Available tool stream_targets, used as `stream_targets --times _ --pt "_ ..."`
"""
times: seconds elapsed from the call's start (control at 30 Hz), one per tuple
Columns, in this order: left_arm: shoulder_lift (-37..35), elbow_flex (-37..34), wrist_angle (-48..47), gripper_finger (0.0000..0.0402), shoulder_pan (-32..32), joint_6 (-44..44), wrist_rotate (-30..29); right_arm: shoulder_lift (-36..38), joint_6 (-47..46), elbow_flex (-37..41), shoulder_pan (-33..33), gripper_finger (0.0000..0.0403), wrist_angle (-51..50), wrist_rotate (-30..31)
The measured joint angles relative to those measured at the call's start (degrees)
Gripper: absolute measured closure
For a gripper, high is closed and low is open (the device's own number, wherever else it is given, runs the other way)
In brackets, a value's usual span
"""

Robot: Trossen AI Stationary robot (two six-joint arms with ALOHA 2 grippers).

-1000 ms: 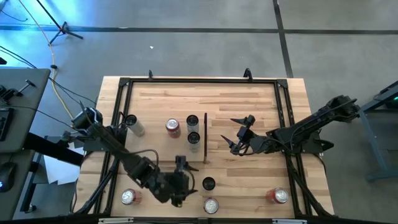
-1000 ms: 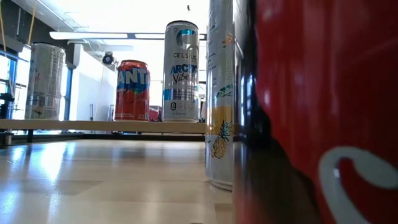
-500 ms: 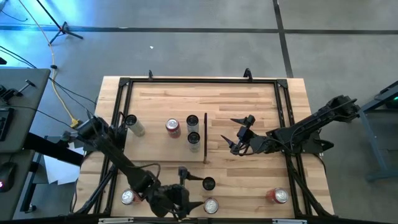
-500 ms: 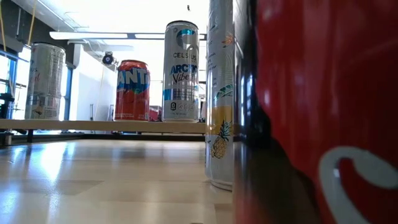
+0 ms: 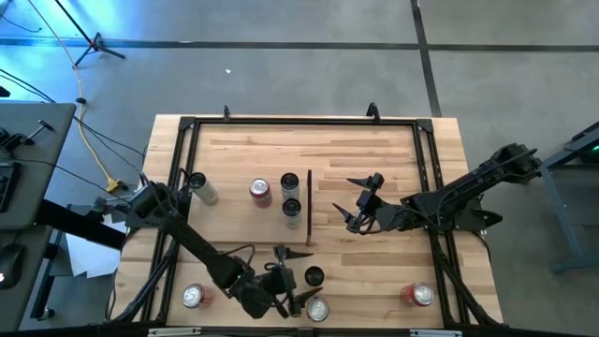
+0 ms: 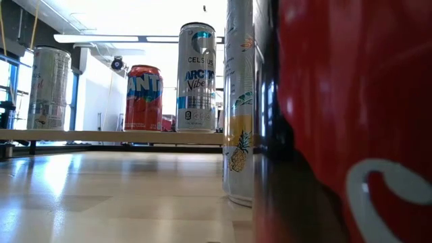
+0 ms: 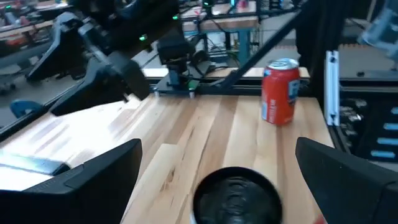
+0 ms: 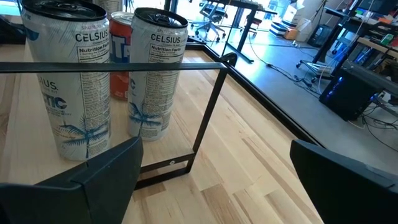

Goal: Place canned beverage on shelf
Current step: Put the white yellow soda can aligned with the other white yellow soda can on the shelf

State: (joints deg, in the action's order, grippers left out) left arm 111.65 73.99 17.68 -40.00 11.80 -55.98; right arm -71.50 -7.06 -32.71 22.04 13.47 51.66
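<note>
**High view.** The left gripper [image 5: 296,279] sits low over the near part of the table [image 5: 374,150], jaws spread wide. It points right at a black-topped can [image 5: 314,277] just beside its tips. A second ago it was slightly further left and a little narrower. It has since shifted slightly right, opened fully and turned to face this can. My judgement is that it is setting up to pick up the next drink. The shelf lies on the left half of the table, with its dark upright strip [image 5: 309,206] on the right edge. It already carries a red can [image 5: 260,191], two slim cans [image 5: 290,195] and one silver can [image 5: 198,185] further left. The right gripper [image 5: 351,199] waits right of the strip, jaws wide and empty, where it was a second ago.

**Low view.** No gripper shows. The shelf's edge [image 6: 108,137] carries the silver, red and slim cans, unchanged.

**Left wrist view.** The black-topped can [image 7: 236,198] stands between the wide fingers [image 7: 93,180], untouched. Another red can [image 7: 280,91] stands well beyond it.

**Right wrist view.** The slim cans [image 8: 155,68] stand behind the strip [image 8: 208,106]. Nothing is between the fingers [image 8: 348,180].

The can is not yet gripped; closing squarely around it comes next.
</note>
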Motion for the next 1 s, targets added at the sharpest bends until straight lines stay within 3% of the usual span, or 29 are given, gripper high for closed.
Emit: stream_targets --times 0.4,0.7,1.0 --pt "0.05 -9.0 13.01 0.0002 0.16 3.12 2.0 0.0 0.01 0.0 0.02 0.0009 -0.02 0.0" --pt "0.05 -13.25 19.0 0.0002 0.95 2.77 8.52 0.02 -0.01 0.0 0.0 0.0009 -0.09 0.0" --pt "0.22 -13.32 19.17 0.0002 3.29 2.21 15.44 0.02 -0.01 0.0 0.0 0.0009 -0.11 0.0"
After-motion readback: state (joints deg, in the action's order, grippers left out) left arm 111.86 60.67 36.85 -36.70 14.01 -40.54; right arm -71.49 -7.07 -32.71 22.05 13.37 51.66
